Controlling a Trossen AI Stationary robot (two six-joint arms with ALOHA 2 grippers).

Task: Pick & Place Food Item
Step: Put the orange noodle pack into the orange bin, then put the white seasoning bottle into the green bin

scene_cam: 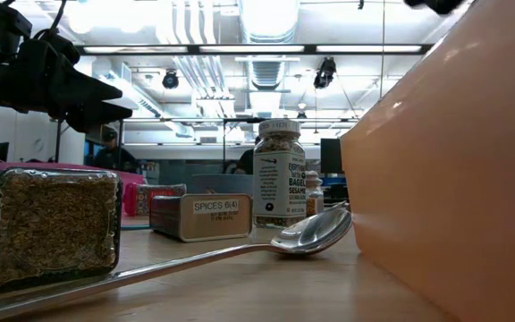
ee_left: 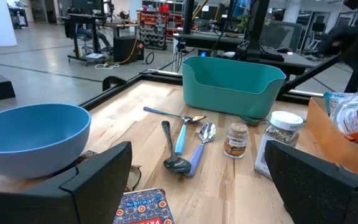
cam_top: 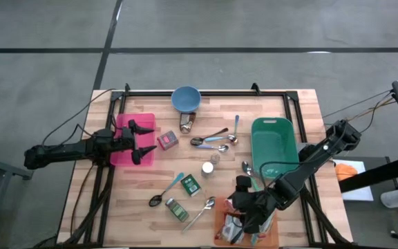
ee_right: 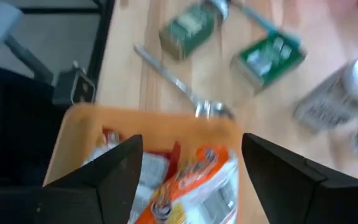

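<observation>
Here, the tin (scene_cam: pixel 200 216) reads "SPICES"; right tool (ee_right: pixel 191 163) spread above snack bag (ee_right: pixel 194 183); left tool (cam_top: pixel 138 142) open.

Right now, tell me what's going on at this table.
The right gripper hangs open over the orange bin at the table's near edge, just above a snack bag lying inside it. The left gripper waits open above the pink tray. Spoons, spice jars, a blue bowl and a green bin lie between them.
</observation>
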